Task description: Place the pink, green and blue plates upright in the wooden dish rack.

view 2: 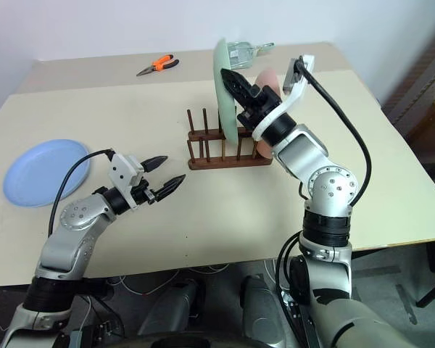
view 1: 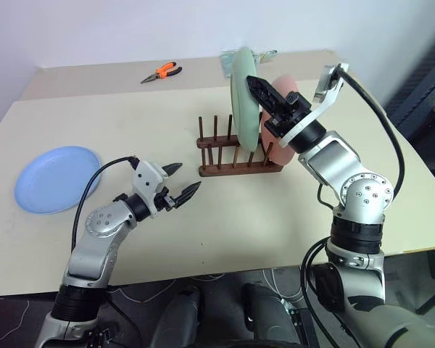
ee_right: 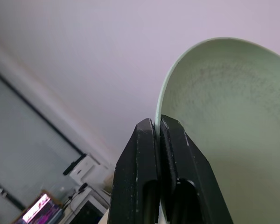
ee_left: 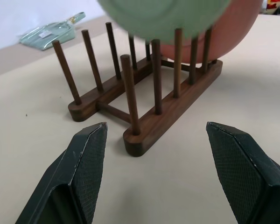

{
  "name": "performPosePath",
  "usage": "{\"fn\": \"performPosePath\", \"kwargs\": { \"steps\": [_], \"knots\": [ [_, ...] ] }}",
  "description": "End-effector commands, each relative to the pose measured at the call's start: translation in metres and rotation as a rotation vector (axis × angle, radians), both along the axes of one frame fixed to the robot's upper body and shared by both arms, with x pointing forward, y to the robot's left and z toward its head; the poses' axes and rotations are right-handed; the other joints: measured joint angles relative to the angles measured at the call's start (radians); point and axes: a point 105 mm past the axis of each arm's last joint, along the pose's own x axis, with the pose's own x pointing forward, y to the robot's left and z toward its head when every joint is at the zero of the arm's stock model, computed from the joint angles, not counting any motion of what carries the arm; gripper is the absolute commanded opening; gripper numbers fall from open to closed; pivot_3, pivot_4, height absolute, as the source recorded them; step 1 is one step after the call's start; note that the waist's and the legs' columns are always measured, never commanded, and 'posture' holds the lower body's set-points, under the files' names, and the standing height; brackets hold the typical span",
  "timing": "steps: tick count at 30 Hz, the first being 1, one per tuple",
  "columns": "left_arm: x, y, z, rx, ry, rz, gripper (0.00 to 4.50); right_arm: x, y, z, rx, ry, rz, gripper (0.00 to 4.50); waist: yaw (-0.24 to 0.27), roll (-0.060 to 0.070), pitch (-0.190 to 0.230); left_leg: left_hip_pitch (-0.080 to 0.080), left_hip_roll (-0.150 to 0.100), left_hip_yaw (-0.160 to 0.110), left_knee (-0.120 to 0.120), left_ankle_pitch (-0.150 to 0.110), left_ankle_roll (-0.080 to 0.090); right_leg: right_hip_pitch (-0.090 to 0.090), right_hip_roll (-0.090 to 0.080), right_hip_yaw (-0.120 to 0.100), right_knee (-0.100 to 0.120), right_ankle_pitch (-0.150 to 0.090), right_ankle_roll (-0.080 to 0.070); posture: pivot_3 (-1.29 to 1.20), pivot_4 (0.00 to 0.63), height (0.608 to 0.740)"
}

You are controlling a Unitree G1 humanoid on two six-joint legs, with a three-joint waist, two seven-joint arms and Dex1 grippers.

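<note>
Second plate in hand: pale mint green round plastic plate (view 1: 243,98) pinched at its rim in right gripper (view 1: 264,93) jaws, upright over dark wooden pegged dish rack (view 1: 235,154), beside racked salmon pink plate (view 1: 283,119). Next: lowering between pegs. Left gripper (view 1: 181,181) jaws wide, empty; light blue plate (view 1: 56,178) flat on table (view 1: 225,217).

green plate (view 1: 243,98) and the right claw (view 1: 255,83) cover most of the pink plate (view 1: 281,148); clear bag (view 1: 264,53) behind partly hidden too.
</note>
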Motion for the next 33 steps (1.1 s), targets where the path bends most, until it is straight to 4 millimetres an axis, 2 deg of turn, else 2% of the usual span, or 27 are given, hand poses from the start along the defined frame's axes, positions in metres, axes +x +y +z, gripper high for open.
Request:
{"fn": "performPosePath", "kwargs": {
  "steps": [1,3,6,7,9,10,13,15,16,18,19,21,23,25,27,30,33],
  "knots": [
    [-0.005,-0.003,0.010,-0.008,-0.031,-0.023,3.49,-0.001,-0.001,0.010,0.009,-0.043,-0.005,0.66,0.000,0.000,0.000,0.000,0.000,0.000,0.000,0.000,0.000,0.000,0.000,0.000,0.000,0.000,0.000,0.00,0.150,0.738],
    [-0.006,-0.004,0.009,-0.013,-0.021,-0.030,3.49,0.002,-0.002,0.013,-0.022,-0.066,-0.031,1.47,0.000,0.000,0.000,0.000,0.000,0.000,0.000,0.000,0.000,0.000,0.000,0.000,0.000,0.000,0.000,0.00,0.150,0.738],
    [-0.007,-0.005,0.007,-0.026,0.006,-0.039,3.49,0.008,-0.006,0.020,-0.087,-0.122,-0.097,3.01,0.000,0.000,0.000,0.000,0.000,0.000,0.000,0.000,0.000,0.000,0.000,0.000,0.000,0.000,0.000,0.00,0.150,0.738],
    [-0.008,-0.004,0.007,-0.031,0.017,-0.039,3.73,0.010,-0.007,0.023,-0.096,-0.136,-0.116,3.52,0.000,0.000,0.000,0.000,0.000,0.000,0.000,0.000,0.000,0.000,0.000,0.000,0.000,0.000,0.000,0.00,0.150,0.738],
    [-0.008,-0.003,0.006,-0.037,0.028,-0.032,4.30,0.012,-0.010,0.030,-0.137,-0.180,-0.157,3.53,-0.001,0.000,0.000,0.000,0.000,0.000,0.000,0.000,0.000,0.000,0.000,0.000,0.000,0.000,0.000,0.00,0.150,0.738],
    [-0.007,-0.001,0.007,-0.039,0.026,-0.017,4.44,0.013,-0.010,0.033,-0.193,-0.222,-0.184,3.53,-0.001,0.000,0.000,0.000,0.000,0.000,0.000,0.000,0.000,0.000,0.001,0.000,0.000,0.000,0.000,0.00,0.150,0.738],
    [0.001,0.011,0.011,-0.054,0.011,0.069,4.44,0.010,-0.008,0.042,-0.334,-0.334,-0.235,3.53,0.000,0.000,0.000,0.000,0.000,0.000,0.000,0.000,0.000,0.000,0.000,0.000,0.000,0.000,0.000,0.00,0.150,0.738],
    [0.013,0.034,0.015,-0.083,-0.004,0.227,4.44,0.004,-0.002,0.049,-0.412,-0.426,-0.234,3.53,0.001,0.000,0.000,0.000,0.000,0.000,0.000,0.000,0.000,0.000,0.000,0.000,0.000,0.000,0.000,0.00,0.150,0.738],
    [0.018,0.049,0.021,-0.132,-0.018,0.319,4.44,-0.002,0.004,0.053,-0.476,-0.500,-0.226,3.53,0.000,0.000,0.000,0.000,0.000,0.000,0.000,0.000,0.000,0.000,0.000,0.000,0.000,0.000,0.000,0.00,0.150,0.738],
    [0.024,0.079,0.030,-0.209,-0.051,0.488,4.50,-0.013,0.016,0.053,-0.595,-0.620,-0.194,4.09,-0.002,0.000,0.000,0.000,0.000,0.000,0.000,0.000,0.000,0.000,0.000,0.000,0.000,0.000,0.000,0.00,0.150,0.738],
    [0.027,0.101,0.034,-0.223,-0.073,0.626,4.50,-0.021,0.025,0.050,-0.678,-0.699,-0.164,4.40,-0.002,0.000,0.000,0.000,0.000,0.000,0.000,0.000,0.000,0.000,0.000,0.000,0.000,0.000,0.000,0.00,0.150,0.738],
    [0.027,0.153,0.039,-0.250,-0.110,0.939,4.50,-0.032,0.042,0.039,-0.817,-0.827,-0.104,4.46,-0.001,0.000,0.000,0.000,0.000,0.000,0.000,0.000,0.000,-0.001,0.001,0.000,0.000,0.000,0.000,0.00,0.150,0.738],
    [0.012,0.206,0.046,-0.331,-0.144,1.269,4.50,-0.040,0.054,0.027,-0.908,-0.911,-0.058,4.46,-0.003,-0.001,0.000,0.000,0.000,0.000,0.001,0.000,0.000,-0.001,0.001,-0.001,0.001,0.000,0.001,0.00,0.150,0.738],
    [-0.011,0.243,0.048,-0.445,-0.152,1.515,4.50,-0.042,0.060,0.017,-0.930,-0.936,-0.025,4.46,-0.001,-0.002,0.000,0.000,0.000,0.000,0.001,0.000,0.000,-0.001,0.001,-0.001,0.001,0.000,0.001,0.00,0.150,0.738],
    [-0.031,0.265,0.041,-0.563,-0.113,1.676,4.50,-0.042,0.064,0.009,-0.934,-0.940,-0.003,4.46,0.003,-0.004,-0.001,0.000,0.000,0.000,0.001,0.000,-0.001,0.000,0.000,-0.001,0.000,0.000,0.001,0.00,0.150,0.738],
    [-0.044,0.267,0.020,-0.655,0.024,1.762,4.50,-0.043,0.068,0.004,-0.929,-0.949,0.029,4.46,0.009,-0.005,-0.001,0.000,-0.002,0.000,0.001,0.000,-0.001,0.000,-0.001,-0.001,0.000,0.001,0.002,0.00,0.150,0.738],
    [-0.035,0.249,-0.004,-0.831,0.216,1.643,4.50,-0.047,0.073,0.003,-0.913,-0.965,0.053,4.46,0.021,-0.008,-0.002,0.000,-0.002,-0.002,0.003,0.000,-0.001,0.002,-0.001,-0.002,0.000,0.001,0.002,0.00,0.150,0.738]
  ]
}}
